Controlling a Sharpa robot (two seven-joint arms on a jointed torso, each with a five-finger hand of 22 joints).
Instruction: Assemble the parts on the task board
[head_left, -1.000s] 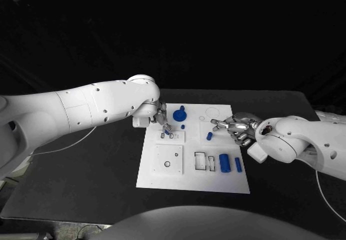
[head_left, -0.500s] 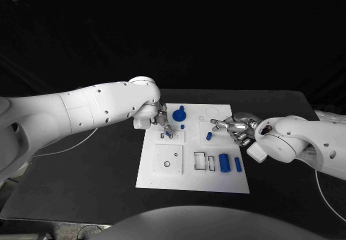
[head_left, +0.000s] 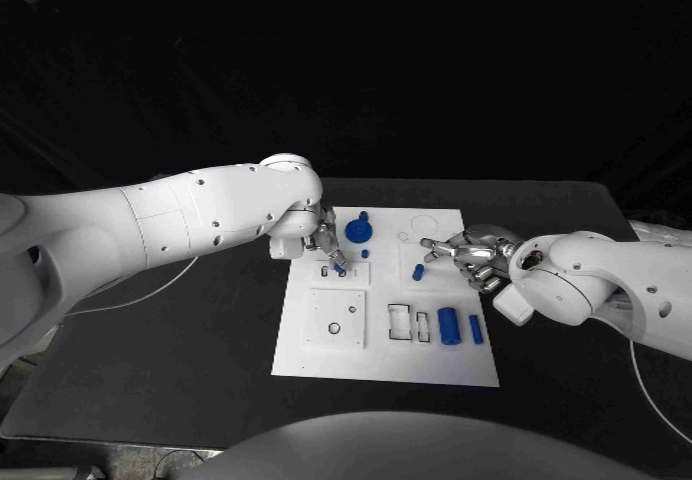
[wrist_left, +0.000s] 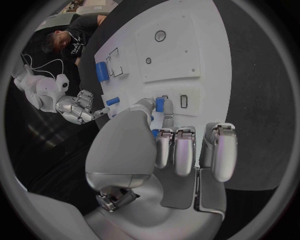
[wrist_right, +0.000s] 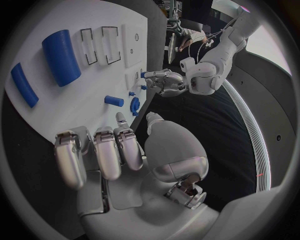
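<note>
The white task board (head_left: 378, 352) lies mid-table. My left hand (head_left: 323, 238) pinches a small blue peg (head_left: 338, 266) between thumb and a finger, its tip at the small slotted plate (head_left: 356, 273) on the board's left side; the left wrist view shows the peg (wrist_left: 160, 104) beside a slot (wrist_left: 184, 101). My right hand (head_left: 470, 257) hovers at the board's right edge, fingers apart and holding nothing, close to a short blue peg (head_left: 418, 271). A round blue piece (head_left: 358, 232) sits at the far end. A blue cylinder (head_left: 450, 325) and a blue bar (head_left: 476, 329) lie near the right edge.
A square plate with two holes (head_left: 335, 318) and two rectangular outlines (head_left: 410, 322) mark the board's near half. Black table (head_left: 173, 350) surrounds the board on both sides. In the right wrist view the cylinder (wrist_right: 62, 50) and bar (wrist_right: 24, 85) lie beyond my fingers (wrist_right: 103, 152).
My left hand has eased slightly down and right with the peg toward the slotted plate. The right hand has not visibly moved.
</note>
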